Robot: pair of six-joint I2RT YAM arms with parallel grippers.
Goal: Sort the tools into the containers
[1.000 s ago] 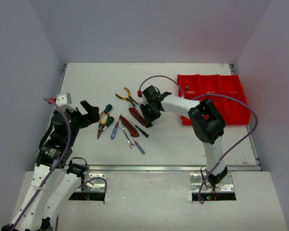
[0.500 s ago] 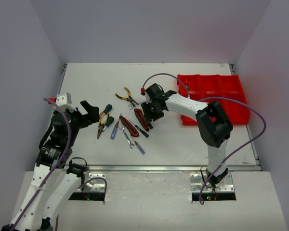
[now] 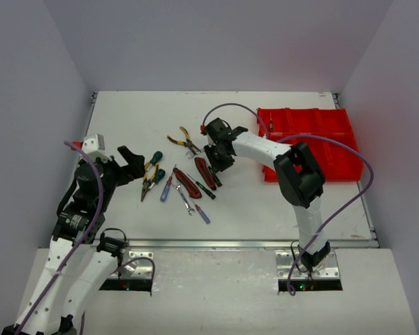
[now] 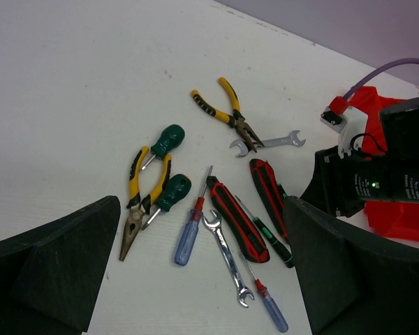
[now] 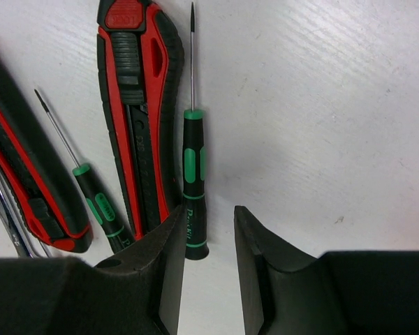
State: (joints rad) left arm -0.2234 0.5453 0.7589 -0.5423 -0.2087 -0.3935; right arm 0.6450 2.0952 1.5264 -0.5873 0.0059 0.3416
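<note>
The tools lie scattered mid-table: yellow pliers (image 3: 184, 142) (image 4: 223, 112), two red-black handled tools (image 3: 188, 183) (image 5: 136, 105), green screwdrivers (image 4: 166, 142), a blue screwdriver (image 4: 188, 234) and silver wrenches (image 4: 227, 257). The red container bin (image 3: 335, 171) stands at the right. My right gripper (image 3: 215, 166) (image 5: 209, 230) hangs low over the red-black tools, open by a narrow gap with nothing between its fingers. A thin green-black screwdriver (image 5: 194, 181) lies just ahead, beside the left finger. My left gripper (image 3: 129, 164) (image 4: 202, 209) is wide open, left of the pile and above the table.
A small dark tool (image 3: 271, 125) lies in the bin's back left compartment. A second thin green-black screwdriver (image 5: 98, 202) lies between the two red-black tools. White walls enclose the table on the left, back and right.
The right gripper shifted slightly toward the far side over the red-black tools; its jaws narrowed a little. The left arm has not moved.
</note>
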